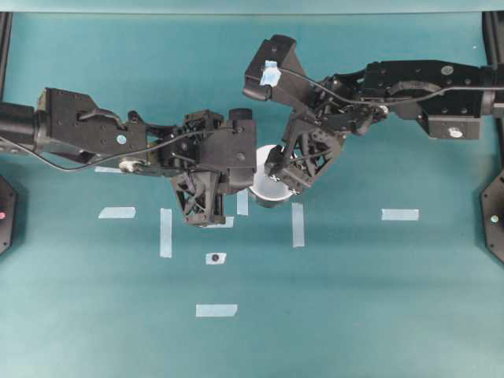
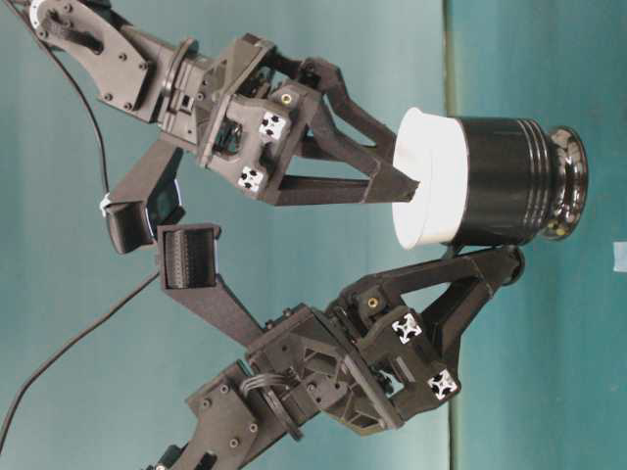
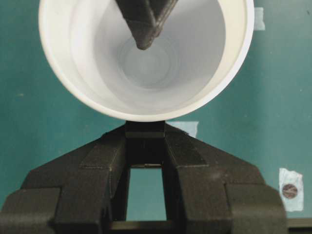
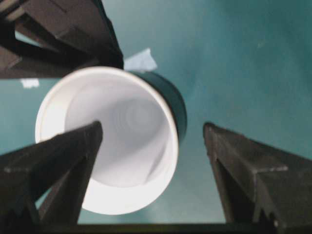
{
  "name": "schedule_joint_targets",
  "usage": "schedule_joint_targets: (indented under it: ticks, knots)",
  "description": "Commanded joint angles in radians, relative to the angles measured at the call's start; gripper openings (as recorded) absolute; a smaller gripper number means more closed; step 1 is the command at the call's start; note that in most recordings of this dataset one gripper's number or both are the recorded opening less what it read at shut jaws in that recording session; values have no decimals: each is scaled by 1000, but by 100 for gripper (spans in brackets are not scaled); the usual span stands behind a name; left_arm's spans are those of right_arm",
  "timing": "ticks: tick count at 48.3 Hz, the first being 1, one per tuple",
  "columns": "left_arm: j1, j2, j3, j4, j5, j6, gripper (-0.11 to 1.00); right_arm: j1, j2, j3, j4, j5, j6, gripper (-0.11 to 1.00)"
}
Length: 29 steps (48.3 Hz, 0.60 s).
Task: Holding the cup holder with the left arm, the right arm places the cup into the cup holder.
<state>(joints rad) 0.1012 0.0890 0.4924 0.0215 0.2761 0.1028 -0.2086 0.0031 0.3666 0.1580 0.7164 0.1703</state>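
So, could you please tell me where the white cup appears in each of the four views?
Overhead: white cup at centre, between the claws.
Table-level: upper right, seated in the black cup holder.
Left wrist: top centre.
Right wrist: left of centre.
Shared landmark: right claw's finger dipping inside the rim.

A teal desk [image 1: 370, 307] carried the black cup holder [image 2: 509, 181], scattered pale blue tape strips [image 1: 165, 232] and a dark-dotted tape marker [image 1: 215, 258].

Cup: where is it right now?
The cup sits nested in the cup holder, mid-table in the overhead view, between the two end effectors.
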Motion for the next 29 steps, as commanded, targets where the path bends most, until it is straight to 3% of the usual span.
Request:
schedule_joint_targets:
  ticks: [1,29]
  knots:
    - [-3,-18,-20,5,-12,3,21,2,-43,-25,-3,-3,-3,88]
    - [-6,-18,17,5,-80,-6,21,-14,-313,123,-11,-26,-5,88]
